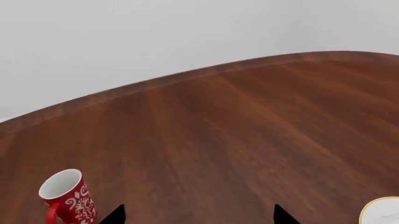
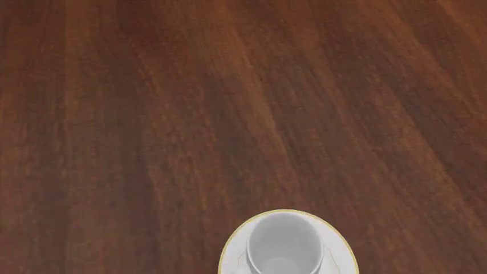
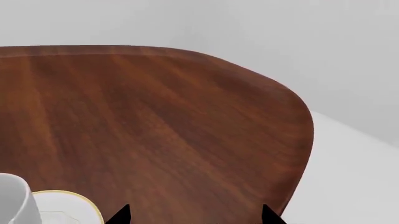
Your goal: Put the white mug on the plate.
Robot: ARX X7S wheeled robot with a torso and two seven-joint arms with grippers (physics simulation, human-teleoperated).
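- The white mug (image 2: 283, 245) stands upright on the plate (image 2: 232, 251) in the head view, its open mouth facing up and the gold rim showing all round it except where the picture cuts it off. I judge the placing itself done.
- The right gripper (image 3: 194, 215) shows only two dark fingertips, set well apart with bare bench (image 3: 156, 116) between them, so it stands wide and holds nothing.
- Seen from that gripper, the white mug (image 3: 14, 200) and the plate (image 3: 68, 203) lie off to one side, near but not between the fingertips. Nothing touches the mug in this view.
- The left gripper (image 1: 198, 215) likewise shows two dark tips spread wide with nothing between them.
- The red mug (image 1: 67, 196) stands upright just beside one left fingertip. A sliver of the plate (image 1: 381, 212) shows well off beyond the other.
- Neither arm appears in the head view, so both seem clear of the plate.
- The step in hand looks like the retreat after release.
- What comes next, as I judge it, calls only for keeping both arms away from the mug so it is not knocked, and for keeping the left gripper from brushing the red mug.
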